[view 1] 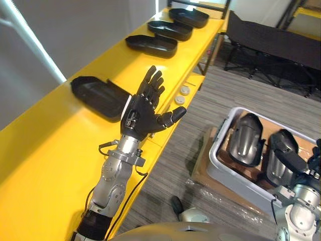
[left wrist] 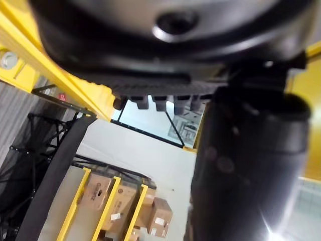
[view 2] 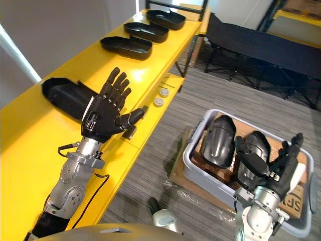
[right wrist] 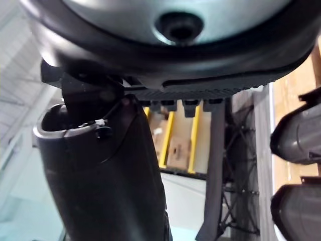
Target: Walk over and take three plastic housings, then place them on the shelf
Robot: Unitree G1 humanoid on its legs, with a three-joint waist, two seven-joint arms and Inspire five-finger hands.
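Several black plastic housings lie along the yellow shelf [view 1: 60,150]. The nearest housing [view 1: 98,95] sits just behind my left hand [view 1: 143,113], three more [view 1: 151,45] lie further along. That left hand is open above the shelf's front edge, fingers straight, holding nothing. Two dark glossy housings [view 2: 219,140] [view 2: 253,155] rest in a grey bin [view 2: 203,183] on the floor. My right hand [view 2: 281,168] hovers open over the bin's near right side, empty. In the right wrist view the two binned housings [right wrist: 301,135] show past the thumb.
A lower yellow ledge holds two small round white caps [view 1: 183,95]. Flat cardboard [view 1: 203,160] lies under the bin. A black folding cot [view 1: 271,40] stands beyond, on the striped floor. Stacked cardboard boxes [left wrist: 150,211] sit on far racks.
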